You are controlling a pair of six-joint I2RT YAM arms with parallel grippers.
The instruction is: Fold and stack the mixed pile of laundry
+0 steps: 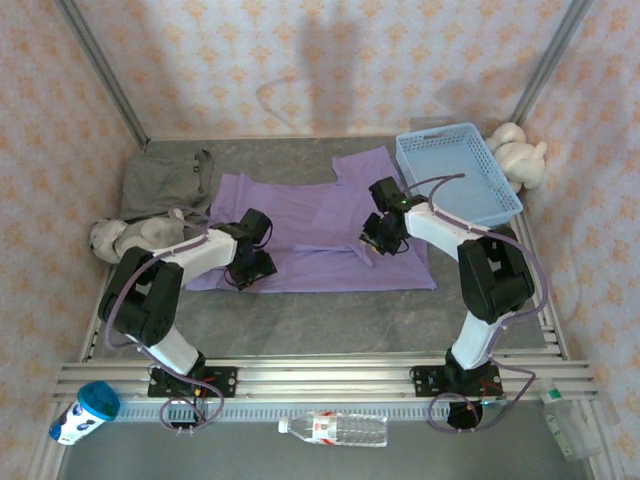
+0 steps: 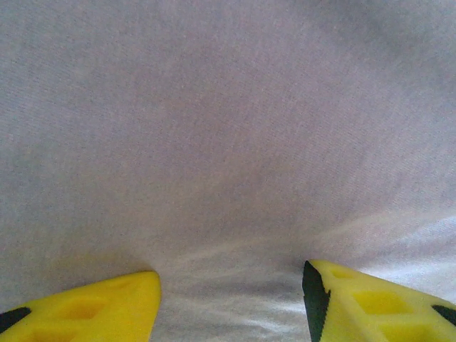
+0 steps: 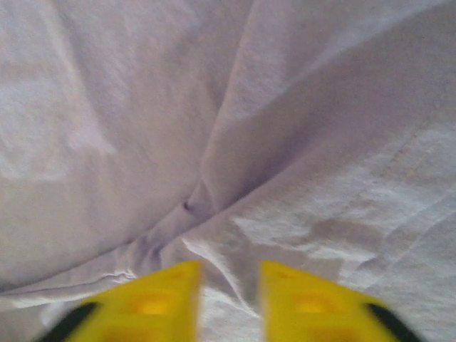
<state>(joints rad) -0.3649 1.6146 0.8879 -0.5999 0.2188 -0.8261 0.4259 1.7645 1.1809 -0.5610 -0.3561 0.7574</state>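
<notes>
Lavender T-shirt point(image 1: 310, 215) could slip my right gripper point(image 3: 229, 269), its jaws narrow around a thin ridge, while my left gripper point(image 2: 229, 278), wide, grabs nothing.

High rear view, wrist views close — T-shirt point(image 1: 305, 228) shared

You were working in a robot test cell dressed up as a home, not a lived-in room. The patterned wallpaper point(image 1: 330, 60) sat on flat panels held by bare metal posts point(image 1: 100, 70). The grey worktop point(image 1: 320, 320) ended in aluminium rails point(image 1: 320, 372), where two arms point(image 1: 150, 300) were bolted down. Laundry point(image 1: 300, 215), a basket point(image 1: 458, 172) and plush toys point(image 1: 520, 155) gave the household look. A bottle point(image 1: 335, 429) and a cup point(image 1: 85, 410) sat outside the rails, as on a lab bench.
</notes>
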